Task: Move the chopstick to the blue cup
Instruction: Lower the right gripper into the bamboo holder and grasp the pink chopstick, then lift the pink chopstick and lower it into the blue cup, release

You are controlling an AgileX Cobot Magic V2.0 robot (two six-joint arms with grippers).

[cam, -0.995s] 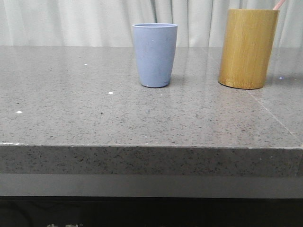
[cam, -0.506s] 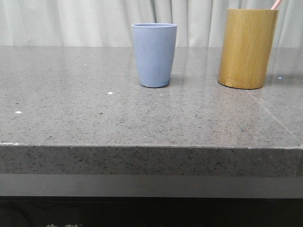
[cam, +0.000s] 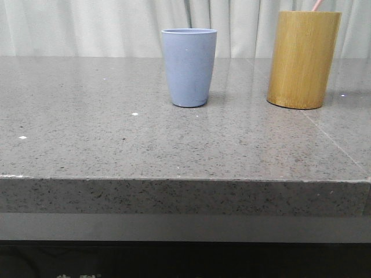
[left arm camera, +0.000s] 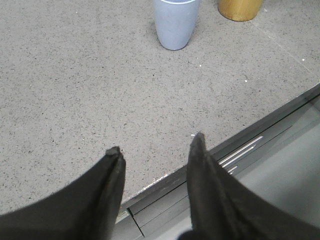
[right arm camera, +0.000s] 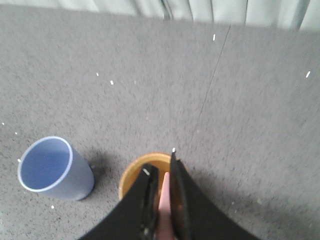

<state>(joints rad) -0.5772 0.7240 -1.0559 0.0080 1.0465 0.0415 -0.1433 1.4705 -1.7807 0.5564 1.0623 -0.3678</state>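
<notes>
The chopstick (right arm camera: 165,200) sits pinched between the two dark fingers of the right gripper (right arm camera: 161,167), directly above the open mouth of the bamboo holder (right arm camera: 131,175). In the right wrist view its pale pink shaft shows in the narrow gap between the fingers, which close tightly against it. In the front view only a short pink tip (cam: 317,5) pokes above the holder's rim at the top edge of the frame, at about 1 o'clock from the table's centre.

The cup (cam: 189,67) stands upright on the table (cam: 116,133), at about 9 o'clock from the holder (cam: 303,59) and apart from it. Seen from above in the right wrist view, the cup (right arm camera: 52,169) is open at the top, with nothing visible inside.

The left gripper (left arm camera: 156,150) hangs over the near edge of the table, well apart from both vessels, its fingers spread with nothing between them. In its view the cup (left arm camera: 176,22) and the base of the holder (left arm camera: 240,9) lie far ahead, towards 12 o'clock. Pale curtains (cam: 87,26) hang behind the table.
</notes>
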